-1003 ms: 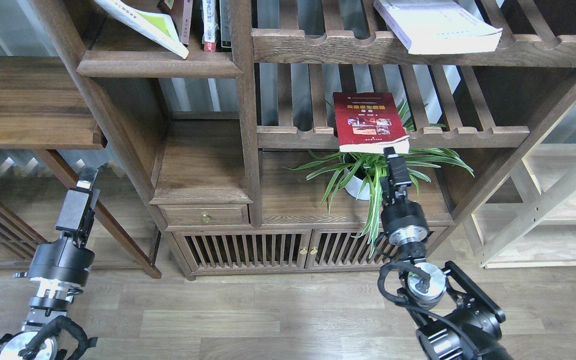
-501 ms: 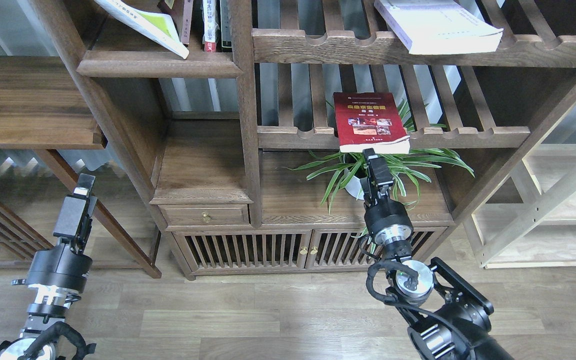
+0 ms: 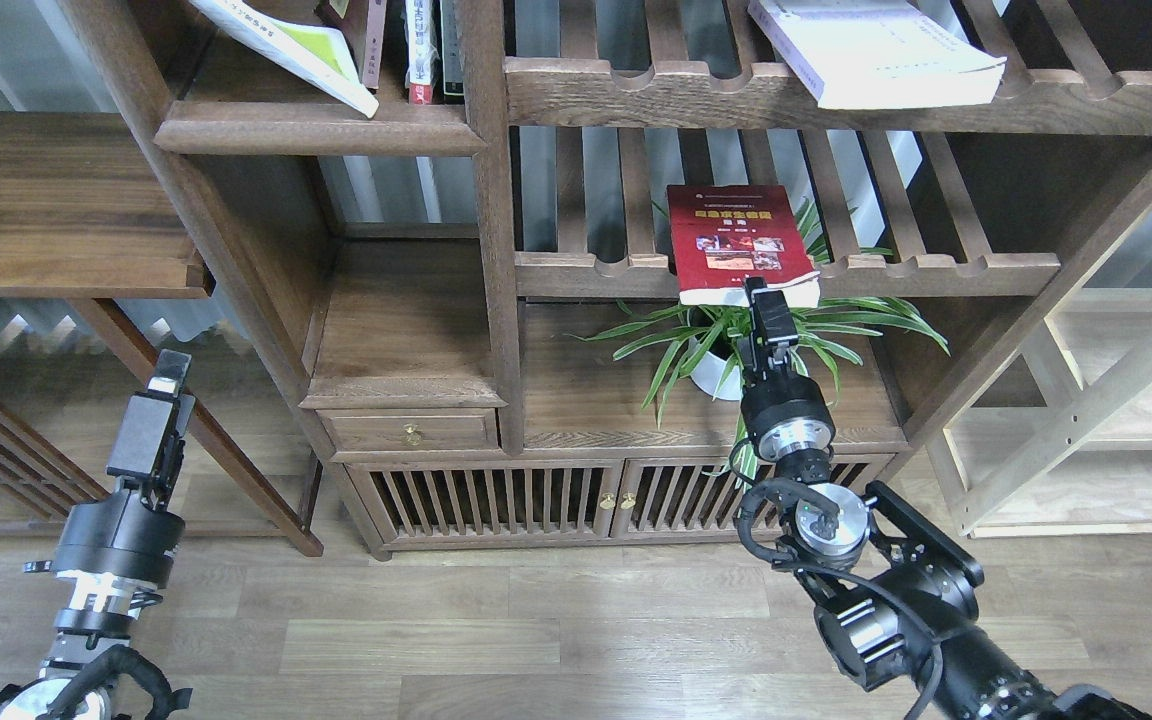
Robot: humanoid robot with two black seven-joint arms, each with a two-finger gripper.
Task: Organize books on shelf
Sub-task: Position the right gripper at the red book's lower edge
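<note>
Step in hand: the right gripper is at the near overhanging edge of the dark red book, apparently approaching for a grasp.
Right gripper state: seen end-on and dark; whether its fingers are apart or closed on the edge cannot be told.
Left gripper: hangs low at the left, well apart from any book; its opening cannot be told either.
Red book's place: flat on a slatted rack, above a potted plant.
Next move: likely needs a firm pinch on the book's edge, then a lift towards the solid shelf at upper left.
Books counted: three loose, namely one red, one yellow-green book leaning on the solid shelf, one white book on the upper rack; a few upright spines beside the yellow-green one.
Plants: two.
</note>
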